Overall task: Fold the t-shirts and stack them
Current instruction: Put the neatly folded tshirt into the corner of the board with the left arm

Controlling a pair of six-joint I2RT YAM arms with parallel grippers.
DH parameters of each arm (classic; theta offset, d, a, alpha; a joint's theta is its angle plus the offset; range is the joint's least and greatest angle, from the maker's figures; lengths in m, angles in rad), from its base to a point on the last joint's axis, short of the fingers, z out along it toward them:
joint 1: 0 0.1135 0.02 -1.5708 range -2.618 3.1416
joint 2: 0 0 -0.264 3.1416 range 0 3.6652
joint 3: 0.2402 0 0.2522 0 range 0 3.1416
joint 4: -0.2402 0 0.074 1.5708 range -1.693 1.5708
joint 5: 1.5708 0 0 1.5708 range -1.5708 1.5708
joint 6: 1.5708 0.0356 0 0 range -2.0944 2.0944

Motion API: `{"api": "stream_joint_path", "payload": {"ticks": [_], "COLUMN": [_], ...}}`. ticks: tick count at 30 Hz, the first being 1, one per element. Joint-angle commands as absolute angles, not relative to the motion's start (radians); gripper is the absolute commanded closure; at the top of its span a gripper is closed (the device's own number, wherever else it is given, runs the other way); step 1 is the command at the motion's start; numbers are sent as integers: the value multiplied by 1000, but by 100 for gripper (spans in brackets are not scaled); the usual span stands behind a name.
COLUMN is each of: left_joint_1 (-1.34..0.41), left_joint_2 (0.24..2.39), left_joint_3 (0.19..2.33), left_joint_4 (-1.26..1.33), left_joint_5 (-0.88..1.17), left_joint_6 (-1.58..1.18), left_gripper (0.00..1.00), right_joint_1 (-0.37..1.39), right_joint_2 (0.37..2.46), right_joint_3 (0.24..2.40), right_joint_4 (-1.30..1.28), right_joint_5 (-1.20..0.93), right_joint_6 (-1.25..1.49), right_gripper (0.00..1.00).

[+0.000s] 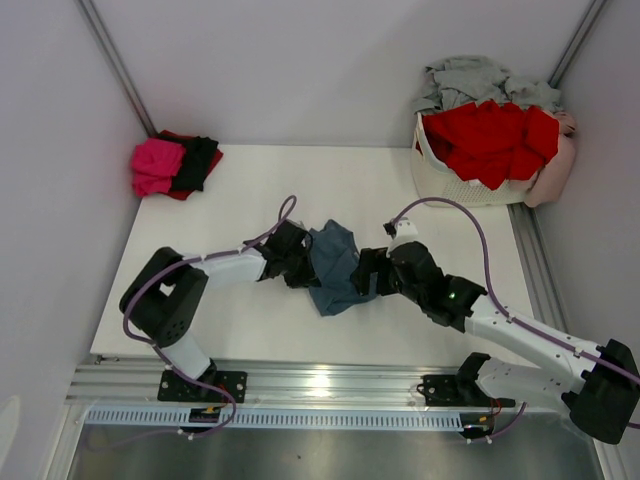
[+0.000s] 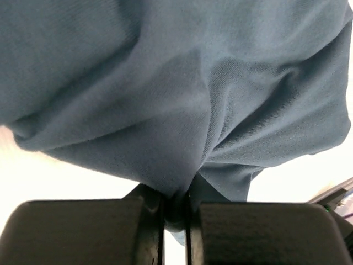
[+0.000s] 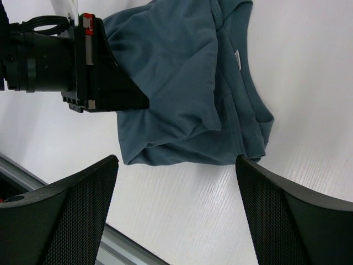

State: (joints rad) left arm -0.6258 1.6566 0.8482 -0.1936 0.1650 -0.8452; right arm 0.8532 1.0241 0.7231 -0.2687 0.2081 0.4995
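The slate blue-grey t-shirt (image 1: 334, 265) lies crumpled mid-table between my two grippers. My left gripper (image 1: 296, 256) is shut on its left edge; in the left wrist view the cloth (image 2: 176, 99) is pinched between the black fingers (image 2: 83, 232). My right gripper (image 1: 368, 272) is open just right of the shirt, empty, its fingers (image 3: 60, 212) spread wide over the bare table. The shirt (image 3: 182, 94) and its small neck label (image 3: 237, 59) show in the right wrist view, with the left gripper (image 3: 129, 99) on it. Magenta, black and red shirts (image 1: 172, 165) sit stacked at the far left.
A white lattice basket (image 1: 450, 180) at the far right holds red (image 1: 490, 140) and pale grey (image 1: 480, 80) shirts, a pink one (image 1: 560, 165) draped over its side. The table's front edge and metal rail (image 1: 320, 380) lie close below the grippers.
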Motion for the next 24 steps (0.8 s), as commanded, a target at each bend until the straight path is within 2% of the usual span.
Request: {"api": "stream_joint_path", "payload": {"ticks": [1, 6, 7, 15, 24], "left_joint_1": [-624, -608, -573, -361, -239], "left_joint_2": [1661, 1661, 1733, 1913, 2193], "left_joint_3": [923, 1122, 1301, 1526, 2011], "left_joint_4": [-303, -529, -637, -790, -1011], "left_joint_5": [80, -69, -116, -39, -12], "left_joint_6": [-767, -669, -584, -499, -469], "left_gripper": [99, 99, 100, 100, 100], "right_joint_1": [848, 844, 841, 833, 828], "right_joint_2": [1028, 1022, 1020, 993, 950], "right_joint_3": [772, 772, 773, 775, 767], "right_joint_4": [-227, -219, -213, -224, -258], "right_joint_5": [201, 199, 192, 190, 192], "right_joint_6": [494, 488, 482, 476, 483], "right_gripper": [10, 10, 10, 10, 12]}}
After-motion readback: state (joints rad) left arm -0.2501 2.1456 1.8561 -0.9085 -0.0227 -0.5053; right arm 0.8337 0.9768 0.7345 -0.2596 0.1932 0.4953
